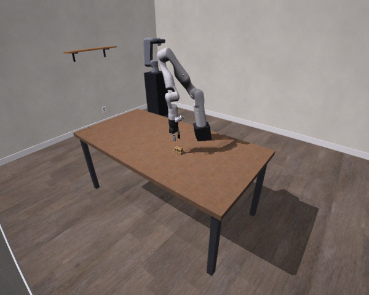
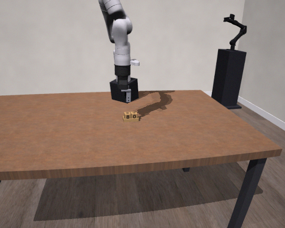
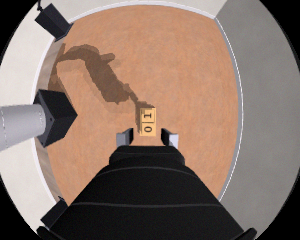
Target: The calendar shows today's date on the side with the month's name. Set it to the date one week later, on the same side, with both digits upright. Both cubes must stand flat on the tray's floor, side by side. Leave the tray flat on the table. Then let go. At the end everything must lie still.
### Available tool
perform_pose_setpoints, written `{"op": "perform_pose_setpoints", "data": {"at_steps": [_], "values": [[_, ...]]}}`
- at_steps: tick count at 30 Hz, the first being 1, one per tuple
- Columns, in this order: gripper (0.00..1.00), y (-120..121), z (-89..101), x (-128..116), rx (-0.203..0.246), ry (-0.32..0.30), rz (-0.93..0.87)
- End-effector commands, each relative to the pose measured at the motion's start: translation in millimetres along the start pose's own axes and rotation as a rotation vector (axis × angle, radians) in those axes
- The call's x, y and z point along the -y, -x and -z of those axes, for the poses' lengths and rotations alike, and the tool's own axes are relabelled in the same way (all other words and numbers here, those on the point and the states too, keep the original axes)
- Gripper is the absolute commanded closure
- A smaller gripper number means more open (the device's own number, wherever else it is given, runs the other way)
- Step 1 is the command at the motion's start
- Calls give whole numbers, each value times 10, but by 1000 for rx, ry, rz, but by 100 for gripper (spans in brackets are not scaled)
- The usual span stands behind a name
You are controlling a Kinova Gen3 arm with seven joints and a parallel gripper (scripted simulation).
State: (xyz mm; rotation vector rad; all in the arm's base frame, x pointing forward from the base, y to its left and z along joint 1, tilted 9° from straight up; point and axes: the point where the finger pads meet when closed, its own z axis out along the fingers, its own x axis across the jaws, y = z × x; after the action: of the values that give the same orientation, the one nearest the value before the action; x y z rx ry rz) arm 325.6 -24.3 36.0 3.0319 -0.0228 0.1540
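A small wooden calendar tray [image 2: 130, 119] lies flat near the middle of the table. Two wooden cubes stand in it side by side. In the exterior view the left cube [image 2: 127, 115] shows an 8 and the right cube [image 2: 134, 115] shows a 0, both upright. The tray also shows in the top view [image 1: 178, 150] and in the wrist view [image 3: 148, 120], where the cube tops read as small dark digits. My gripper [image 2: 127, 97] hangs above the tray, fingers pointing down, open and empty. It also shows in the top view [image 1: 176, 136] and in the wrist view [image 3: 148, 138].
The arm's black base [image 2: 124, 90] sits on the table behind the tray. A black pedestal with a small dark arm [image 2: 228, 78] stands right of the table. A wall shelf [image 1: 90, 50] hangs far left.
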Motion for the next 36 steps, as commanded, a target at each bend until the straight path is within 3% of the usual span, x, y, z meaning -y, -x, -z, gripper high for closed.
{"op": "perform_pose_setpoints", "data": {"at_steps": [1,24,36], "values": [[0,-14,36,-8,-4,1,-2],[0,-12,636,-8,-4,1,-2],[0,-11,704,-7,-4,1,-2]]}}
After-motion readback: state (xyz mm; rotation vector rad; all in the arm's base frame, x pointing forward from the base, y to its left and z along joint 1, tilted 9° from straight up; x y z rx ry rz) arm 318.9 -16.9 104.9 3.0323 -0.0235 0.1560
